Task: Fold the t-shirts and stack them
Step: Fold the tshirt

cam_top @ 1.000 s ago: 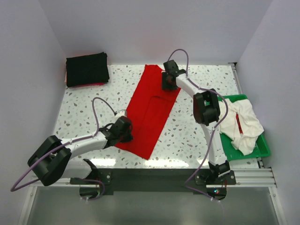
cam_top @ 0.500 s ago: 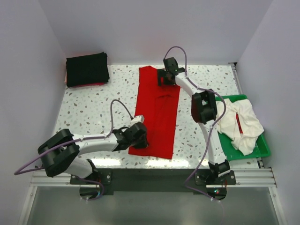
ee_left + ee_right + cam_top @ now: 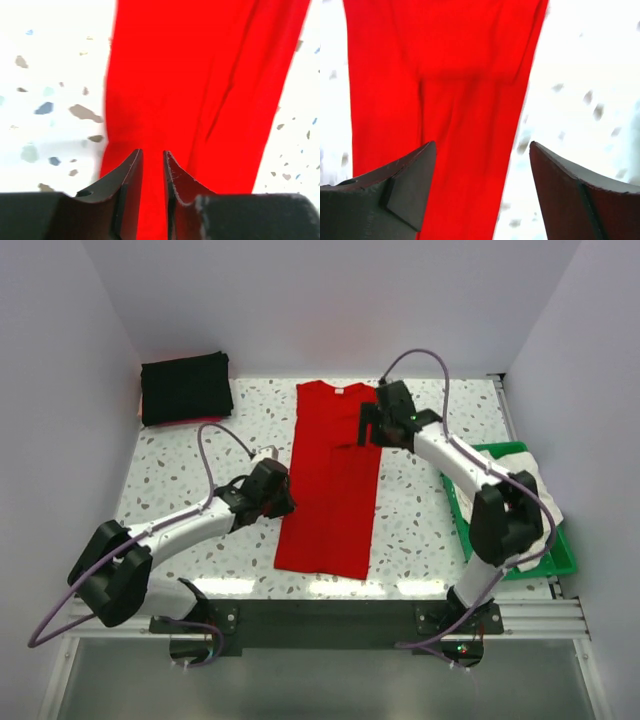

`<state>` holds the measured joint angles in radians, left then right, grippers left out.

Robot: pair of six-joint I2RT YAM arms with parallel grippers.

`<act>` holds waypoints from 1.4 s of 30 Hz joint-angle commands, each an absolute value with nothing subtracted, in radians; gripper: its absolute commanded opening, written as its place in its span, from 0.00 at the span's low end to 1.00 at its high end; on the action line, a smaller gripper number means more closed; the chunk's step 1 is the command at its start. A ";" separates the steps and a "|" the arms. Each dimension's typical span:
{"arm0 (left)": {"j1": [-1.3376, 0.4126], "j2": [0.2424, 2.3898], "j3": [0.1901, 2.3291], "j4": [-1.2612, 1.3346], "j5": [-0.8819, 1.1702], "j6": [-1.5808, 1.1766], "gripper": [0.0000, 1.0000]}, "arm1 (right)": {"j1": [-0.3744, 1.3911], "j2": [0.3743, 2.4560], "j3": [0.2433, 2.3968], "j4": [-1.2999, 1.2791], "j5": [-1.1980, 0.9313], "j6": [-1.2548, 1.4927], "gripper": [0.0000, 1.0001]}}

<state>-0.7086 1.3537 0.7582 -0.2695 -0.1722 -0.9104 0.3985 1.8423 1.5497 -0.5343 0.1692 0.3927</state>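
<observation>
From above, we see the red t-shirt point(image 3: 330, 480), slanted a second ago, now lying straight down the middle of the bench point(image 3: 180, 480). Its long axis runs 12 to 6 o'clock, neck at 12. The left claw point(image 3: 283, 500) has left the lower corner for the 9 o'clock edge. The right claw point(image 3: 372, 426) sits by the shirt's 2 o'clock side.

The black t-shirt point(image 3: 186, 387) lies folded at 10 o'clock. The whitish t-shirt point(image 3: 540, 495) is heaped in the green tray point(image 3: 558, 562) at 3.

At the left wrist, the claw stands a narrow slit apart over red cloth, seemingly gripping nothing. At the right wrist, the claw is spread wide and empty above the shirt.
</observation>
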 commanded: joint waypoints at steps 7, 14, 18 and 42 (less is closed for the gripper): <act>-0.676 1.407 0.644 -0.190 -0.051 -0.888 0.19 | 0.750 1.519 0.930 -0.423 0.127 0.653 0.72; -0.678 1.381 0.525 -0.178 -0.031 -0.903 0.15 | 0.865 1.440 0.776 -0.459 0.120 0.721 0.70; -0.681 1.370 0.485 -0.182 -0.018 -0.922 0.12 | 0.876 1.427 0.729 -0.492 0.124 0.713 0.69; -0.686 1.121 0.560 -0.474 -0.051 -0.851 0.30 | 1.020 1.236 0.785 -0.695 0.153 0.748 0.49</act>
